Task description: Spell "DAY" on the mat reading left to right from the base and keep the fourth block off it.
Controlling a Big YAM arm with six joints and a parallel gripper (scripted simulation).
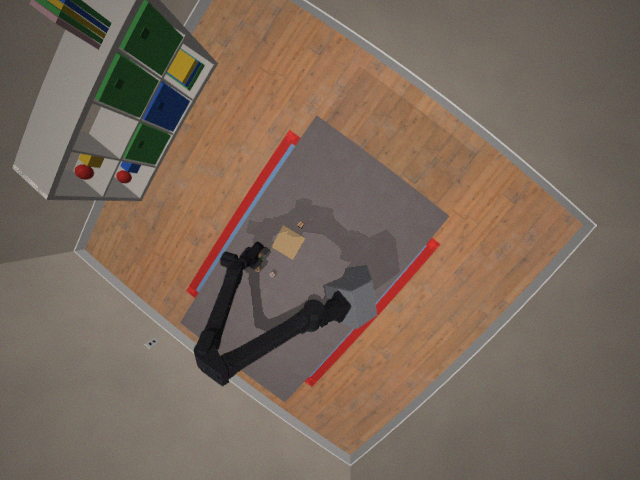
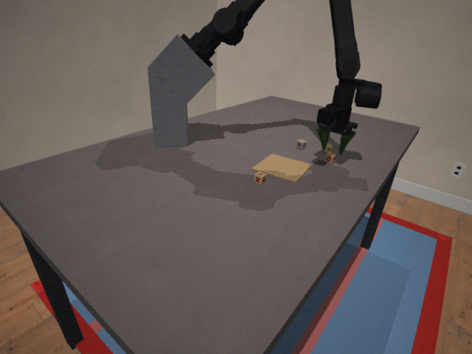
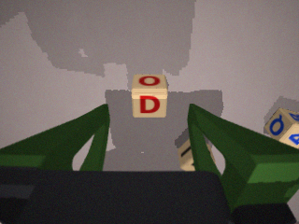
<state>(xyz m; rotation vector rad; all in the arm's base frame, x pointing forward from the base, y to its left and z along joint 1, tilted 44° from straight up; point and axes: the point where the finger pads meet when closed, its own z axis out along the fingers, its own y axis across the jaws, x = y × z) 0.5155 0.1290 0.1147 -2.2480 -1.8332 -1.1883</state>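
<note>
No block is on the mat (image 1: pixel 288 242) (image 2: pixel 282 167) yet, so the whole word remains to be laid. The jaws (image 2: pixel 332 151) stand partly open, holding nothing, above the tabletop (image 1: pixel 356 175) (image 2: pixel 198 243). Ahead, roughly centred between them, is the red D block (image 2: pixel 330 157) (image 3: pixel 149 104). The block behind one fingertip (image 2: pixel 328 147) (image 3: pixel 187 156) is part-hidden, its letter perhaps Y; the blue-lettered block (image 1: pixel 272 273) (image 2: pixel 301 143) (image 3: pixel 284 127) is cut off at the wrist view's side.
</note>
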